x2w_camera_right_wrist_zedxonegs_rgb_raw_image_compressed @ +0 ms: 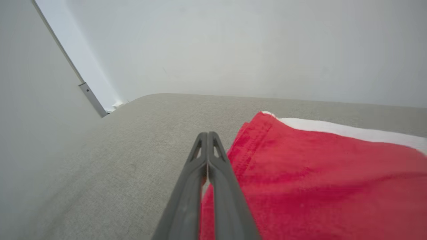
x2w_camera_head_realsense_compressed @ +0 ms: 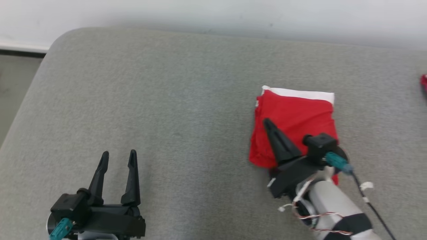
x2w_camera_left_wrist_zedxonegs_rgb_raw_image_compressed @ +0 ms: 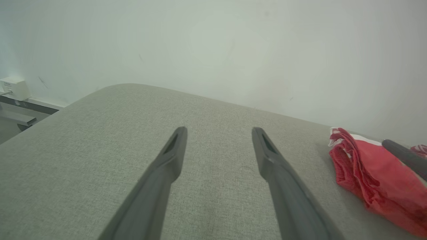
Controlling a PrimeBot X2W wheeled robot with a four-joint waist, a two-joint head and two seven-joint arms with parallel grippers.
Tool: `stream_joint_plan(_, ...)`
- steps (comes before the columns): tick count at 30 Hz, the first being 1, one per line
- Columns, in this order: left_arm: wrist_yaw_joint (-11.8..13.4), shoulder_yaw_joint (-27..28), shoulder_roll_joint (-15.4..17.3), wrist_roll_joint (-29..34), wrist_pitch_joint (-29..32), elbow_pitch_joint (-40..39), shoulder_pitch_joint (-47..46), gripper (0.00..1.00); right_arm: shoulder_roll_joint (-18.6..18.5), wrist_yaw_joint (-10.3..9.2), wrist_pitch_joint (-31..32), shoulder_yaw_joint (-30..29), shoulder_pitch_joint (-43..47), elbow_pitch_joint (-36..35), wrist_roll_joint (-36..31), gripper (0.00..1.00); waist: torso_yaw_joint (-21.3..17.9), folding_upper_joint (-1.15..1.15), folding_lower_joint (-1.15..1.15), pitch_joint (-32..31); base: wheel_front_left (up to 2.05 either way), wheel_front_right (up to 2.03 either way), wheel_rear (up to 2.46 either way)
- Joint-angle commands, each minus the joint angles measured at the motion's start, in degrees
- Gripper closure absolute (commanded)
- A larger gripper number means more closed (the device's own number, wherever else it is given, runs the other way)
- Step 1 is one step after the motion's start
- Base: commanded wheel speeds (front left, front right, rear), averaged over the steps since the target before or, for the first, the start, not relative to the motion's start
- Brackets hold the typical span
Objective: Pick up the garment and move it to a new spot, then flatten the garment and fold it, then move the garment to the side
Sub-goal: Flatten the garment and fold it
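Observation:
The garment [x2w_camera_head_realsense_compressed: 297,113] is a folded red cloth with a white band along its far edge, lying right of centre on the grey cushioned surface [x2w_camera_head_realsense_compressed: 166,100]. My right gripper [x2w_camera_head_realsense_compressed: 268,122] is shut and reaches over the garment's near-left part, its tips close above the red fabric. In the right wrist view the closed fingers [x2w_camera_right_wrist_zedxonegs_rgb_raw_image_compressed: 207,134] point along the garment's [x2w_camera_right_wrist_zedxonegs_rgb_raw_image_compressed: 317,173] left edge, with no cloth seen pinched between them. My left gripper [x2w_camera_head_realsense_compressed: 119,153] stands open at the lower left, well away from the cloth. Its view has the garment [x2w_camera_left_wrist_zedxonegs_rgb_raw_image_compressed: 373,173] at the far right, beyond the spread gripper [x2w_camera_left_wrist_zedxonegs_rgb_raw_image_compressed: 219,130].
A second red item [x2w_camera_head_realsense_compressed: 423,85] peeks in at the surface's right edge. A pale wall runs behind the surface. The surface's rounded left edge drops to the floor [x2w_camera_head_realsense_compressed: 13,83]. A small white box [x2w_camera_left_wrist_zedxonegs_rgb_raw_image_compressed: 13,88] sits low on the wall at left.

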Motion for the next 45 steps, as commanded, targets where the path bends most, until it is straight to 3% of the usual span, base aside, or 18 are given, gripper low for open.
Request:
stream_joint_plan(1, -0.3, 0.7, 0.0, 0.8, 0.0, 0.3, 0.7, 0.0, -1.6, -0.17, -0.2, -0.9, 1.3, -1.5, -0.6, 1.0, -2.5, 0.0, 0.0, -1.8, 0.0, 0.0, 0.0)
stream_joint_plan(13, -2.3, 5.0, 0.0, 6.0, 0.0, 0.7, 3.4, 0.0, -9.6, -0.17, -0.1, -11.1, 12.6, -14.7, -3.0, 1.0, -11.0, 0.0, 0.0, -6.7, 0.0, 0.0, 0.0)
stream_joint_plan(18, -2.7, 6.2, 0.0, 7.1, 0.0, 0.5, 4.7, 0.0, -9.5, -0.17, -0.2, -13.8, 16.8, -17.1, -3.7, 0.96, -12.6, 0.0, 0.0, -7.8, 0.0, 0.0, 0.0)
stream_joint_plan(22, -2.8, 7.0, 0.0, 8.0, 0.0, 0.0, 5.8, 0.0, -8.6, -0.17, -0.1, -15.8, 20.4, -19.5, -4.4, 0.55, -13.3, 0.0, 0.0, -8.5, 0.0, 0.0, 0.0)
stream_joint_plan(23, -2.9, 7.3, 0.0, 8.1, 0.0, 0.0, 6.1, 0.0, -8.5, -0.17, -0.2, -16.1, 21.1, -20.1, -4.6, 0.38, -13.4, 0.0, 0.0, -8.7, 0.0, 0.0, 0.0)
stream_joint_plan(24, -2.7, 7.5, 0.0, 8.3, 0.0, -0.1, 6.4, 0.0, -8.3, -0.17, -0.2, -16.3, 21.9, -20.5, -4.9, 0.07, -13.5, 0.0, 0.0, -9.0, 0.0, 0.0, 0.0)
stream_joint_plan(25, -2.7, 7.6, 0.0, 8.7, 0.0, -0.2, 6.8, 0.0, -8.1, -0.17, -0.2, -16.7, 22.6, -21.1, -5.2, 0.0, -13.6, 0.0, 0.0, -9.2, 0.0, 0.0, 0.0)
stream_joint_plan(45, -2.9, 8.6, 0.6, 11.0, 0.0, -4.8, 13.6, 0.0, -4.2, -0.17, -0.2, -21.0, 32.0, -25.3, -8.1, 0.0, -12.1, 0.0, 0.0, -12.8, 0.0, 0.0, 0.0)
